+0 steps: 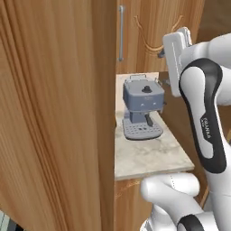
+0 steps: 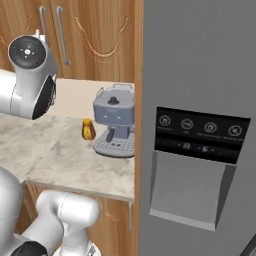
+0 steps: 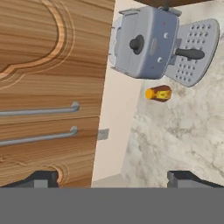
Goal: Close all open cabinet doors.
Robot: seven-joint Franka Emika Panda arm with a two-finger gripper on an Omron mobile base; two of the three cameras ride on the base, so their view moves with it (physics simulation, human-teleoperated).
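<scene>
Marble-look counter (image 1: pixel 149 155) runs beneath the wood wall cabinets, with a grey-blue espresso machine (image 1: pixel 142 108) standing on it as the landmark. From the left base view, a large open cabinet door (image 1: pixel 54 117) swung edge-on toward the camera blocks everything left of the machine, and a closed door with an upright silver handle (image 1: pixel 121 34) sits above and behind it. From the right base view, two closed cabinet doors (image 2: pixel 90 30) hang above the machine, their bar handles vertical; a small amber bottle (image 2: pixel 88 129) stands just left of it and a grey refrigerator (image 2: pixel 200 125) rises on its right. From the hand view, the gripper (image 3: pixel 113 179) has its jaws wide apart, holding nothing; both handles lie sideways there, left of the machine.
</scene>
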